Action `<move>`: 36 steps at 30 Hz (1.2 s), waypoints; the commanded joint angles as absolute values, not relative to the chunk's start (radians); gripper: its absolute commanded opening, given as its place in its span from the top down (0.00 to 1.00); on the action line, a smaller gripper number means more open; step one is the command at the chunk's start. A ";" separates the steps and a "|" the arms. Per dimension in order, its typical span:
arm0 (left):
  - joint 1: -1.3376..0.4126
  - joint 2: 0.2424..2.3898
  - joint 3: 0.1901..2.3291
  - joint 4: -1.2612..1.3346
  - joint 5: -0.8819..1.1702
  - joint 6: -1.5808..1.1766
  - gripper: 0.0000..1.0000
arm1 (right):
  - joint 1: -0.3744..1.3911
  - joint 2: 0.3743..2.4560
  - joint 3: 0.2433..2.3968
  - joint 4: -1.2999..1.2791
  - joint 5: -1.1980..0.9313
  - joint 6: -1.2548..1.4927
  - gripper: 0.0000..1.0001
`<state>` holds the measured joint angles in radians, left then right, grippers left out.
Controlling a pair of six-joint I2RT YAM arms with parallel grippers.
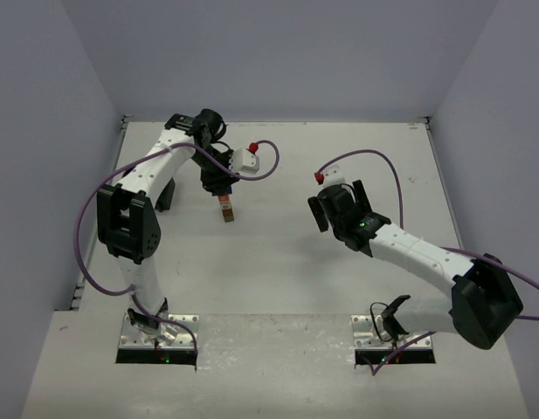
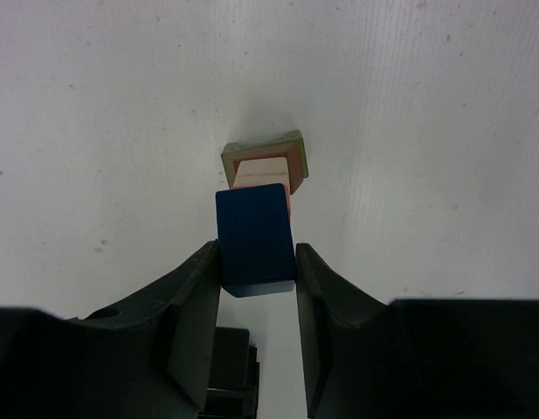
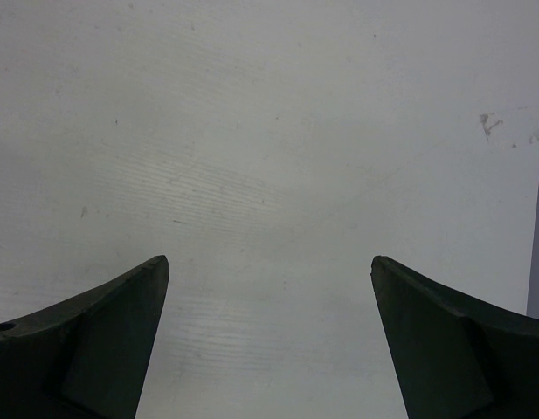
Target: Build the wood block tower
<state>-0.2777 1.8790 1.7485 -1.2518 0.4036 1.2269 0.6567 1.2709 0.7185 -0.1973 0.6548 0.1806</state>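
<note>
Top: left gripper (image 1: pixel 218 185) over wood block tower (image 1: pixel 226 209), just left of centre on table (image 1: pixel 278 262), prob. to cap the stack. Right gripper (image 1: pixel 337 203) well apart at mid-right, out of the way.
L wrist: clamped on blue wedge (image 2: pixel 254 237), lined up over tan cube (image 2: pixel 262 171) and olive-green oblong (image 2: pixel 297 150); contact unclear.
R wrist: jaws spread wide, nothing between.
No labels or text legible.
</note>
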 commanded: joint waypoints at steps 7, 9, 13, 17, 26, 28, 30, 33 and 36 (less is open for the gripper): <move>-0.293 1.886 1.778 -1.247 0.420 1.254 0.37 | 0.653 1.279 0.761 -0.191 0.690 0.189 0.01; -0.293 1.887 1.782 -1.243 0.417 1.250 0.33 | 0.653 1.279 0.761 -0.192 0.688 0.189 0.01; -0.293 1.885 1.803 -1.233 0.414 1.238 0.10 | 0.652 1.278 0.763 -0.193 0.689 0.192 0.01; -0.293 1.871 1.833 -1.214 0.411 1.219 0.00 | 0.653 1.275 0.766 -0.192 0.690 0.193 0.01; -0.293 1.720 1.960 -0.778 0.377 0.849 0.00 | 0.652 1.232 0.764 -0.187 0.635 0.234 0.01; -0.292 1.661 1.927 -0.509 0.228 0.514 0.00 | 0.647 1.223 0.757 -0.187 0.631 0.269 0.01; -0.289 1.624 1.923 -0.375 0.084 0.276 0.00 | 0.628 1.206 0.745 -0.186 0.610 0.325 0.01; -0.278 1.556 1.887 -0.306 0.015 0.048 0.00 | 0.573 1.159 0.695 -0.186 0.549 0.428 0.01; -0.276 1.422 1.659 -0.193 -0.223 -0.247 0.00 | 0.527 1.088 0.631 -0.186 0.526 0.494 0.01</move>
